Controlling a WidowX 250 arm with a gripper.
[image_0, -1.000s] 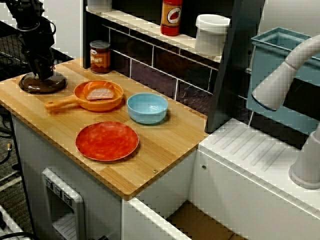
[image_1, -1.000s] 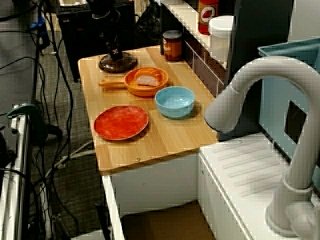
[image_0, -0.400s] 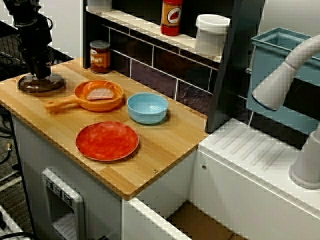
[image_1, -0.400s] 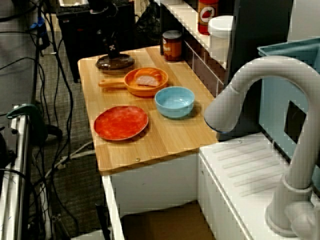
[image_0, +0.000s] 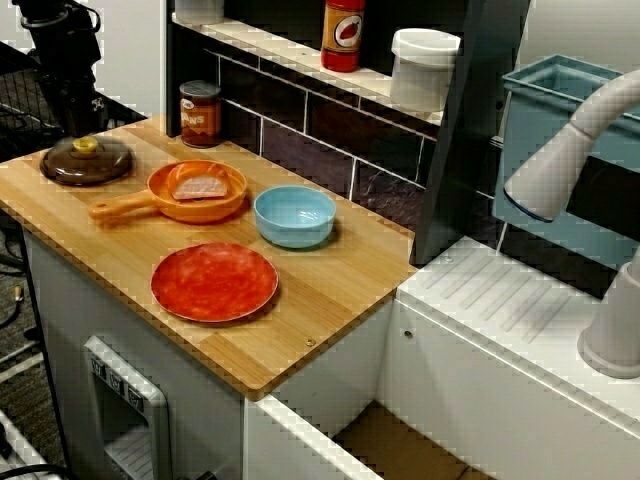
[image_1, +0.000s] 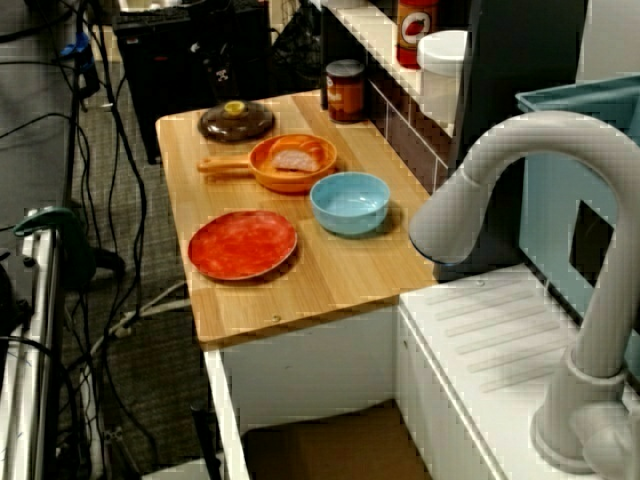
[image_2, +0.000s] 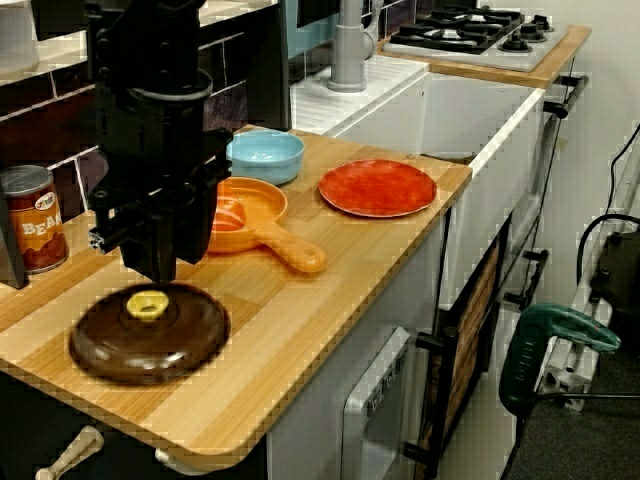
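Low side view from the counter's end is showing the gripper hovering in the left of the frame, just above the brown lid and apart from it. Its tips are hanging over the lid's far edge, close to the yellow knob. The fingers are merging into one dark mass, so I cannot tell whether the claw is wide or narrow.

The lid is lying flat, knob up, in the lower left of the frame on the wooden counter. Just right of the gripper, an orange pan is sitting with a pink slice of meat in it, and its handle is pointing toward the counter's front edge. Behind the pan a light blue bowl is standing. A red plate is lying near the counter's right end. A bean can is standing at the left edge by the tiled wall.

In the high front view, the lid is sitting in the upper left, with the arm above and behind it.
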